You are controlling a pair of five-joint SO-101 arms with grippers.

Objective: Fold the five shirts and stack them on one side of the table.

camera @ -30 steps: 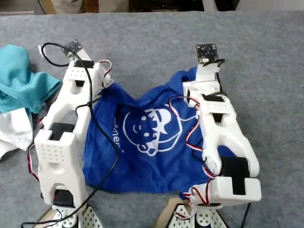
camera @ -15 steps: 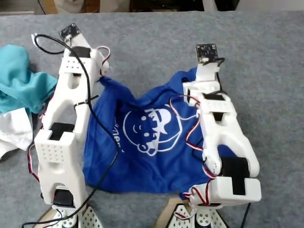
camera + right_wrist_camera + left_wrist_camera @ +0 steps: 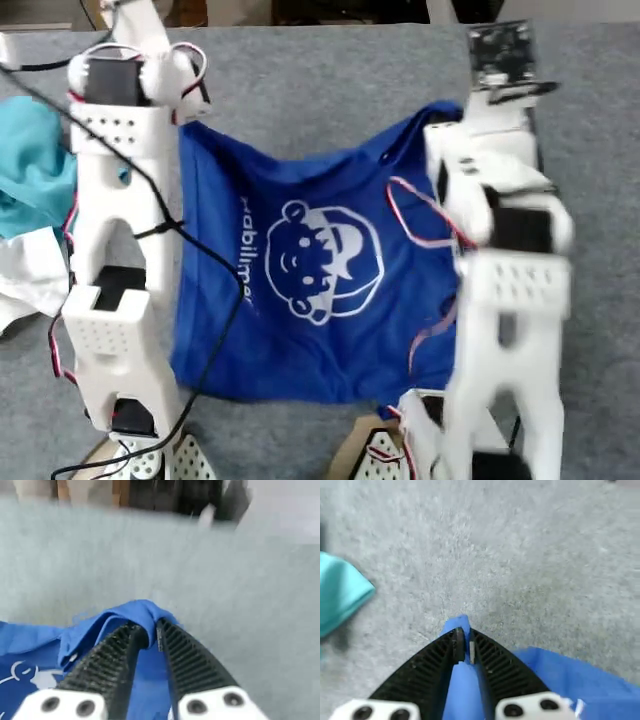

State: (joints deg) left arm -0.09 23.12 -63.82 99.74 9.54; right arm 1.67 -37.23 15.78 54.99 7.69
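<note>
The blue shirt point(image 3: 310, 290) is spread print-up on the desk point(image 3: 330, 90) between the 2 arms. It is judged light and limp, likely to bunch, so it is best held at the corners. 1 far corner is clamped in the left gripper point(image 3: 463, 647), the other in the right gripper point(image 3: 150, 632). A teal shirt point(image 3: 35, 170) and a white shirt point(image 3: 30, 270) are heaped beside the left arm. The desk's grey felt-like cover is judged grippy. Dark, indistinct shapes are glimpsed beyond it.

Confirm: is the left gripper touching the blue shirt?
Touching. The left wrist view shows the left gripper with its jaws shut on a fold of the blue shirt, and the cloth pokes out past the tips.
</note>
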